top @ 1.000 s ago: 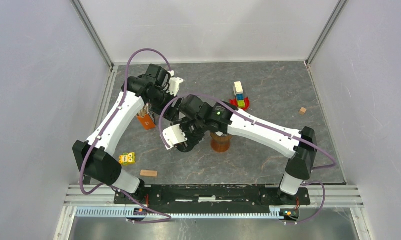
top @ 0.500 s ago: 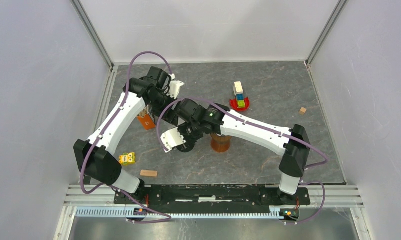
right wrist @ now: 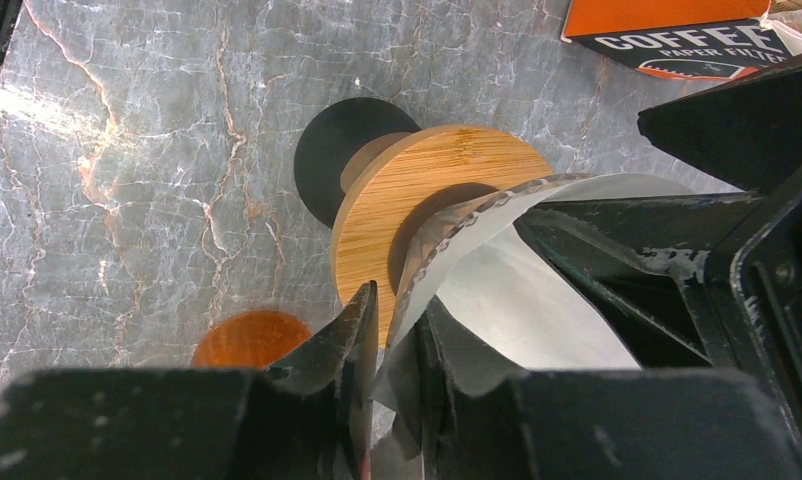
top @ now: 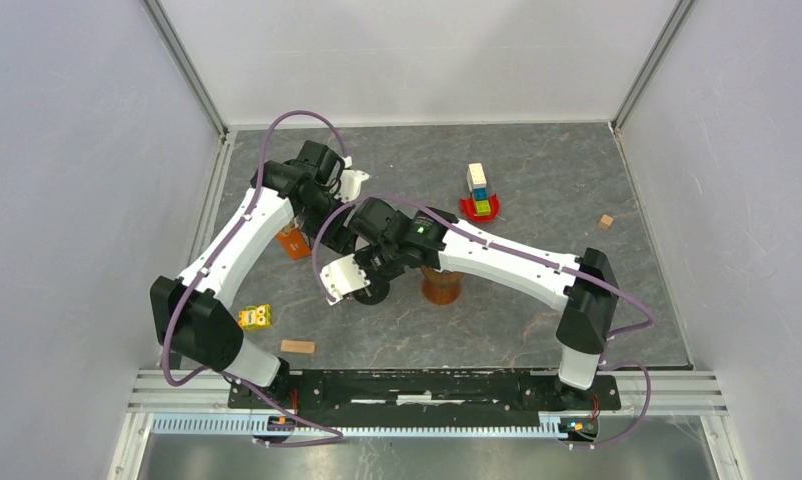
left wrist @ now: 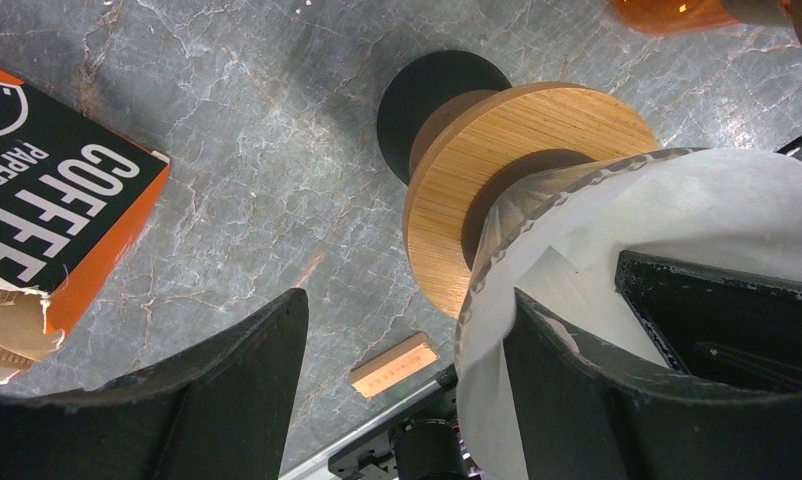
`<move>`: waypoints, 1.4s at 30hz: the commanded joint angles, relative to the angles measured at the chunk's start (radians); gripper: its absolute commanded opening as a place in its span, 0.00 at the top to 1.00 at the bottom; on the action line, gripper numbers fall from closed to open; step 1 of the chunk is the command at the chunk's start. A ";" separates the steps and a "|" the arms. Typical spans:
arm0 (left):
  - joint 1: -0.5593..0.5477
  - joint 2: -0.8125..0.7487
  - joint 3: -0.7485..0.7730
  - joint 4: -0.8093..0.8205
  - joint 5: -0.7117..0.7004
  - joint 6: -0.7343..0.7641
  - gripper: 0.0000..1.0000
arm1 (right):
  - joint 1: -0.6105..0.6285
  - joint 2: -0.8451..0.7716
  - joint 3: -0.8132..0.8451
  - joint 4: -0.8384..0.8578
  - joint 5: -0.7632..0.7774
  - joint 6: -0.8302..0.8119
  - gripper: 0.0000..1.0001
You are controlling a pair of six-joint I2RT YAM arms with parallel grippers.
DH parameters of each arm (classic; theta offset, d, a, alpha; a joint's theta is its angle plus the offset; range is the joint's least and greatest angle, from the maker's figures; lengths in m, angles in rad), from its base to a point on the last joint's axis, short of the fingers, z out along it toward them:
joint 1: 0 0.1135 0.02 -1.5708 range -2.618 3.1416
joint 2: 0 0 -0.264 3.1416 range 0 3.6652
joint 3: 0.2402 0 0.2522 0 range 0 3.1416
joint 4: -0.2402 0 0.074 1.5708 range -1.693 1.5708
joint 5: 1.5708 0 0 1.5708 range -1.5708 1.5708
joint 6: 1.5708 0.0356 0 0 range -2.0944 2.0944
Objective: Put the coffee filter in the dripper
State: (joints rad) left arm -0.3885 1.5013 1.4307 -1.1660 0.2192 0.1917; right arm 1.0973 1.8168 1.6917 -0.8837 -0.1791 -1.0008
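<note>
While pinching the right gripper (right wrist: 399,300) onto the scalloped rim of the coffee filter (right wrist: 537,290), recording jaws nearly together with paper between them, low centre of the right wrist frame. Seeing the filter sitting inside the glass cone of the dripper (right wrist: 417,180), mid-frame, with its near edge standing proud of the cone. Holding the left gripper (left wrist: 407,300) wide apart, clamped on nothing, one finger just beside the filter's wall at lower right of the left wrist frame; contact not resolvable.

Judging the risks as follows:
- Dragging the paper back out of the cone, if withdrawing before letting go.
- Tearing or creasing the thin rim under the pinch.
- Tipping the dripper on its narrow black base (left wrist: 417,85) through any sideways tug, possibly toward the amber glass vessel (right wrist: 249,340) at lower left.
- Snagging the paper on the nearby left finger.
- Leaving the filter seated lopsided.
</note>
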 commanded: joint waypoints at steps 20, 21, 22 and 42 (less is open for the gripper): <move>-0.001 -0.001 -0.003 0.025 -0.009 0.047 0.23 | 0.004 0.028 0.016 -0.018 -0.001 -0.008 1.00; -0.001 -0.001 0.000 0.026 -0.009 0.047 0.23 | 0.004 0.027 0.017 -0.017 0.002 -0.007 1.00; -0.001 -0.001 0.001 0.025 -0.009 0.047 0.23 | 0.005 0.027 0.016 -0.016 0.004 -0.006 1.00; -0.001 0.005 0.097 -0.010 -0.005 0.053 0.20 | 0.004 -0.048 -0.004 0.033 0.015 0.045 0.36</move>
State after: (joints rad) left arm -0.3885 1.5017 1.4696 -1.1633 0.2115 0.1940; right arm 1.0996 1.8221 1.6733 -0.8692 -0.1547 -0.9653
